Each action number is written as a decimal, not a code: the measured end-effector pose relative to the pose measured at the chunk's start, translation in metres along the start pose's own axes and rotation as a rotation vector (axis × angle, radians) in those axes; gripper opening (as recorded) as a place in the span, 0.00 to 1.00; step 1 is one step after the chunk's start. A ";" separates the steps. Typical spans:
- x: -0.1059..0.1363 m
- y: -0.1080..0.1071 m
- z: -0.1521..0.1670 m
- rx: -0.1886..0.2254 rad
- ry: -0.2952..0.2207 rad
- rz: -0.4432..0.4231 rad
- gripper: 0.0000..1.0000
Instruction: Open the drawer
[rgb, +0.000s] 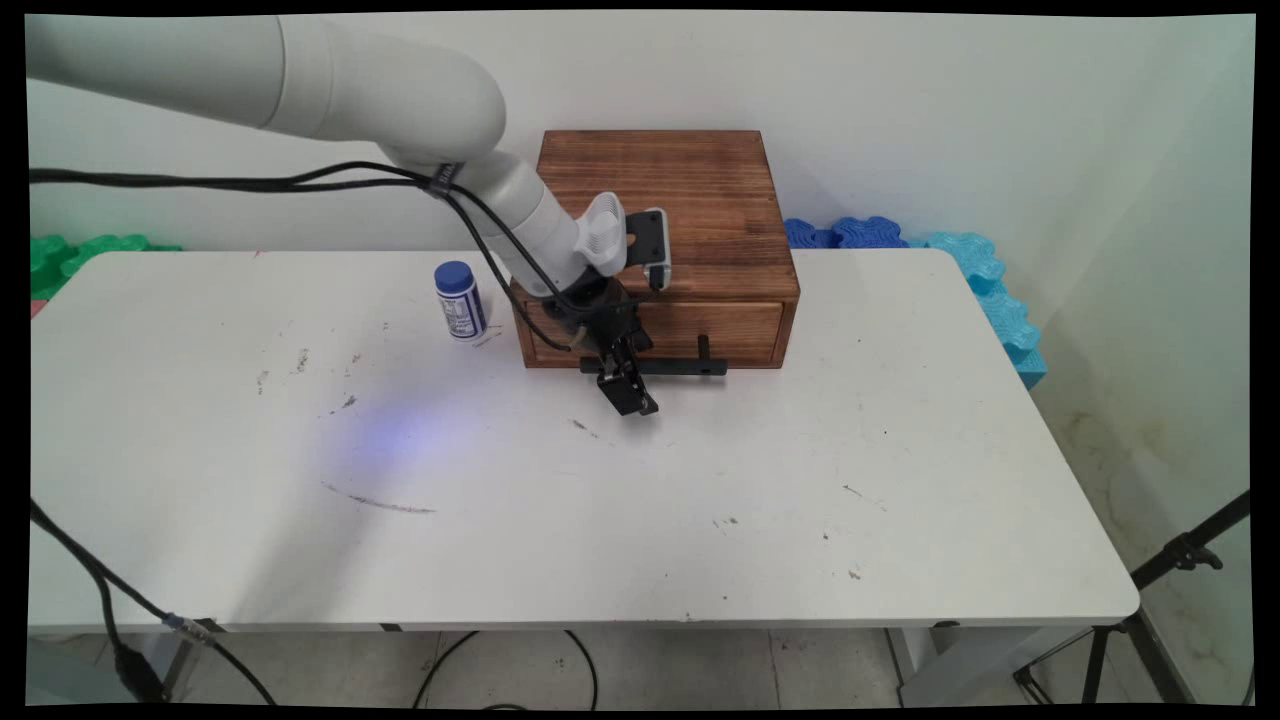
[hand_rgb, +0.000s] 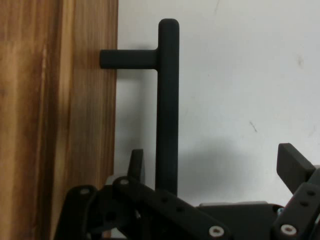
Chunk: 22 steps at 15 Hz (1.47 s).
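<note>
White table (rgb: 600, 520) fills the foreground, scuffed with dark marks. One black pincer (rgb: 628, 392) hangs low before the single wooden box (rgb: 660, 200), its fingers (hand_rgb: 295, 167) spread wide with the drawer's black handle (rgb: 655, 367) running between them, untouched. That handle is one bar, its long axis lying level along the drawer front (rgb: 700, 330). One small bottle (rgb: 460, 300) with a blue cap stands left of the box, its label unreadable.
</note>
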 end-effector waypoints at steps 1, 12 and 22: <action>0.001 0.000 0.003 -0.001 -0.001 -0.003 1.00; 0.004 0.001 0.023 -0.003 -0.012 -0.017 1.00; 0.007 0.008 0.029 -0.012 -0.011 -0.003 1.00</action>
